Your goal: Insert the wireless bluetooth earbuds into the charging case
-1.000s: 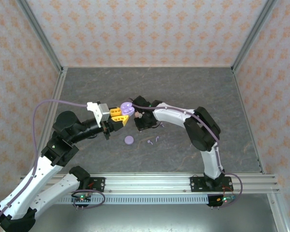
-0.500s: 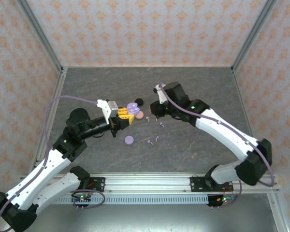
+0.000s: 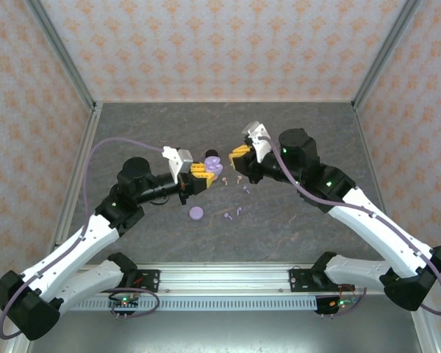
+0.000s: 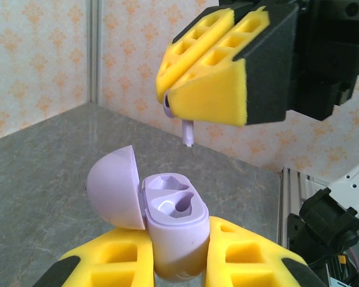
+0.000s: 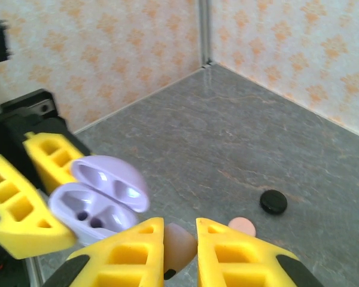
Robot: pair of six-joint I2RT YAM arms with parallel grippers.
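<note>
The lavender earbud [image 4: 188,133] hangs stem-down in the air, just above the open case [image 4: 173,221] and not touching it. The right gripper [image 4: 170,92] is clenched on its bulb, which leaves the stem free. To my eye that is the place to hold it: the thing looks feather-light, hard and glossy. It would likely squirt out of a loose pinch, or twist if nudged sideways against the rim. The left gripper [image 4: 178,254] clamps the case by its lower body, lid flipped back, both wells empty.

Counting: one earbud held and two wells waiting. On the table [image 3: 301,132] I make out five loose earbuds [image 3: 239,211], though they are tiny enough that I may be off. What look like closed cases lie down there too: one lavender disc [image 3: 197,213], one black disc [image 5: 273,202], one pink disc [image 5: 242,226].
</note>
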